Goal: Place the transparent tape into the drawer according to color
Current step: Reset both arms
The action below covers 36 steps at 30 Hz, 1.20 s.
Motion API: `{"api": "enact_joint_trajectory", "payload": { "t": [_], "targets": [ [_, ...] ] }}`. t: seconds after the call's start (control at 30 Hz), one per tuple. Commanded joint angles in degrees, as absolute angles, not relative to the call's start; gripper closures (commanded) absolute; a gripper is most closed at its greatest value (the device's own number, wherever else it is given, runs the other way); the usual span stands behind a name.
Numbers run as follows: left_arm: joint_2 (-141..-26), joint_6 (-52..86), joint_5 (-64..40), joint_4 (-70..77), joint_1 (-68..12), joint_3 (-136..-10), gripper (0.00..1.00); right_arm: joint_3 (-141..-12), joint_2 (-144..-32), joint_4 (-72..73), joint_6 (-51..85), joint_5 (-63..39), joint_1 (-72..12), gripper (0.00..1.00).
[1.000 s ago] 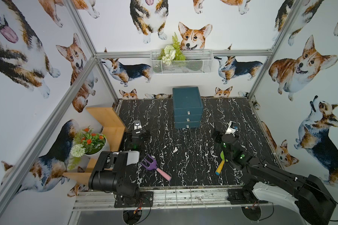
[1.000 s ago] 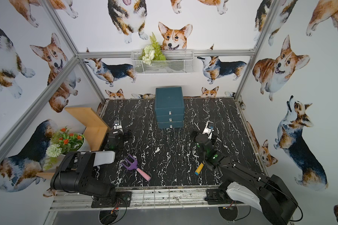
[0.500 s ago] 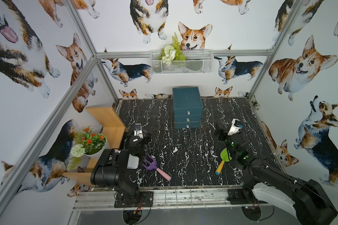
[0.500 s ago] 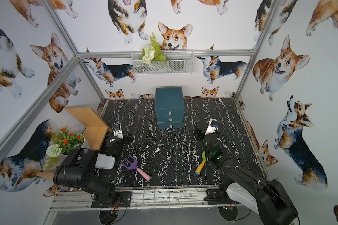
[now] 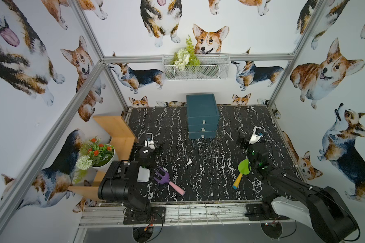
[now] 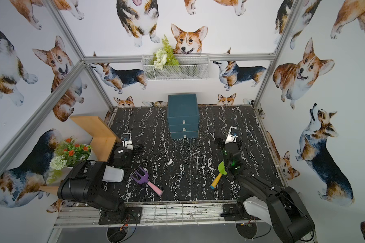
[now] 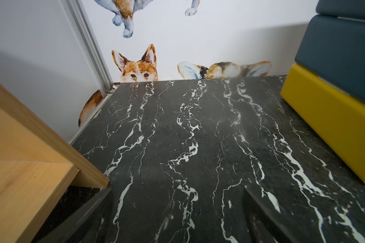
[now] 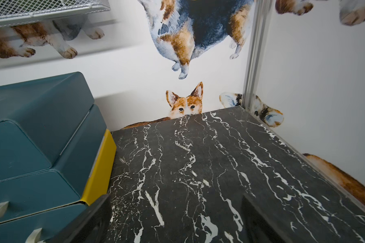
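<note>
No transparent tape shows in any view. The teal drawer [image 5: 202, 117] unit stands at the back middle of the black marble table [image 5: 198, 160], and its three fronts are pushed in in both top views [image 6: 182, 115]. From the wrist views its lowest section has a yellow side [image 7: 335, 126] [image 8: 99, 168]. My left gripper [image 5: 149, 145] [image 7: 173, 221] hovers low at the left near the wooden shelf, open and empty. On the right my right gripper [image 5: 251, 141] [image 8: 175, 221] is beside the drawer unit, also open with nothing between its fingers.
A purple toy rake [image 5: 164, 178] with a pink handle lies front left. A green toy trowel [image 5: 242, 168] lies front right beside my right arm. A wooden shelf [image 5: 116, 130] and a flower pot [image 5: 97, 153] stand at the left edge. A wire basket [image 5: 196, 67] hangs on the back wall.
My right arm has swung to the right, uncovering the green trowel's blade. My left arm has folded back slightly toward the front. Both grippers stayed open.
</note>
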<state>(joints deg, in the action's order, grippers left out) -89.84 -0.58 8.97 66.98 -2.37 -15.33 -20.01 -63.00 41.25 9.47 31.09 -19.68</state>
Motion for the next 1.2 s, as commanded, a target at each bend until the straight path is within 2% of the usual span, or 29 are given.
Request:
{"api": "enact_joint_trajectory", "payload": {
  "t": [0.0, 0.13, 0.43, 0.83, 1.0, 1.17],
  "targets": [
    [-90.0, -0.1, 8.9, 68.4, -2.4, -15.7, 0.01, -20.0, -63.2, 48.9, 2.3, 32.7, -17.8, 0.0],
    [-90.0, -0.1, 8.9, 68.1, -2.4, -15.9, 0.0, -18.0, -63.5, 50.6, 0.2, 30.2, -14.4, 0.0],
    [-90.0, -0.1, 8.9, 68.1, -2.4, -15.8, 0.01, -12.7, -68.5, 59.0, -4.2, 31.2, -13.4, 0.0],
    [-90.0, -0.1, 8.9, 68.0, -2.4, -15.8, 0.0, -11.6, -74.7, 61.5, -0.8, 21.3, -7.4, 0.0],
    [-90.1, -0.1, 8.9, 68.0, -2.4, -16.0, 0.01, -7.1, -80.5, 74.3, -0.1, 17.5, -5.2, 0.0],
    [-90.1, -0.1, 8.8, 67.9, -2.3, -15.9, 0.01, -7.6, -79.5, 71.4, 0.0, 15.7, -4.8, 0.0]
  ]
}}
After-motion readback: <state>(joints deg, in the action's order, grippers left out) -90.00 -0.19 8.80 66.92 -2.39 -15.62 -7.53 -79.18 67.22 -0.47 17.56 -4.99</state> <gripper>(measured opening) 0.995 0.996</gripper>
